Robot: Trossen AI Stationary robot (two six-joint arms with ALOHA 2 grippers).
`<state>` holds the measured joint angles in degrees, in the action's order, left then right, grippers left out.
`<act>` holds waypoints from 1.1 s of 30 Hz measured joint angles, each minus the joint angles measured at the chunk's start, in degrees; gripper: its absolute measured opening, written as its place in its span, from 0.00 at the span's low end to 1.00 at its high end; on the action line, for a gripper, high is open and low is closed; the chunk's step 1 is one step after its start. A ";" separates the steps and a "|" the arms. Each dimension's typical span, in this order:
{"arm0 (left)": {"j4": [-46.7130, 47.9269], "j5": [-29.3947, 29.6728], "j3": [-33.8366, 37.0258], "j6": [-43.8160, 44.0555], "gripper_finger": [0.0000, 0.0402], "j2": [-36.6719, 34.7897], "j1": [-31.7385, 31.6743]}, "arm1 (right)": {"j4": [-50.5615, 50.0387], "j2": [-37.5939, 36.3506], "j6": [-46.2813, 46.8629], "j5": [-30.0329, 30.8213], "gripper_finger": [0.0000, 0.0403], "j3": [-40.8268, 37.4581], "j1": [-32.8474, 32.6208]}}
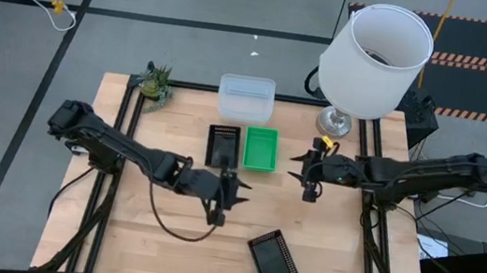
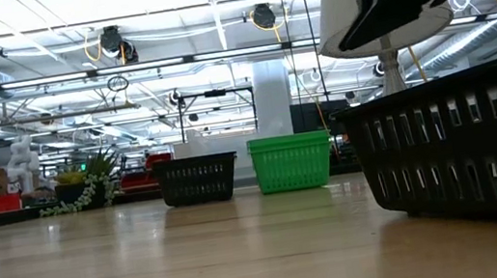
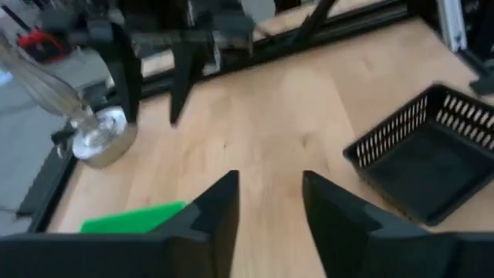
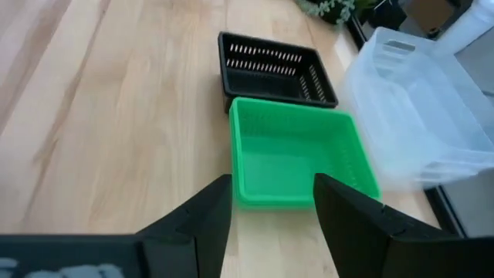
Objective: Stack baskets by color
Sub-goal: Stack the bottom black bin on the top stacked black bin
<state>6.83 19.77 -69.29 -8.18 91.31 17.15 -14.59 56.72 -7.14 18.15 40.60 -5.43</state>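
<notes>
A black basket (image 1: 222,145) and a green basket (image 1: 261,148) sit side by side on their bottoms at mid-table, with a clear basket (image 1: 246,97) behind them at the far edge. A second black basket (image 1: 274,258) rests near the front edge. My left gripper (image 1: 236,195) hovers open above the wood in front of the black basket, with nothing between its fingers (image 3: 220,205). My right gripper (image 1: 299,167) hangs open just right of the green basket (image 4: 297,154), pointing at it from above the table, empty.
A big white lamp (image 1: 372,54) stands on its metal base (image 1: 333,122) at the far right corner. A small plant figure (image 1: 155,82) is at the far left corner. Bare wood lies along the left side and between the two black baskets.
</notes>
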 joint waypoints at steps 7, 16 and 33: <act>5.15 0.02 -12.58 1.51 0.54 10.78 2.28 | -7.91 -4.95 3.34 4.34 0.44 0.01 -0.99; 7.97 -4.38 -29.35 4.51 0.53 25.95 6.73 | -12.32 -7.92 7.13 4.24 0.44 -0.03 -1.41; 2.76 -2.73 -36.46 19.05 0.54 38.97 14.71 | -10.00 -10.15 13.69 4.05 0.44 0.00 -5.30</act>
<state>9.59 17.04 -105.75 10.87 130.28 31.87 -24.59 46.57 6.55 22.20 40.60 -10.73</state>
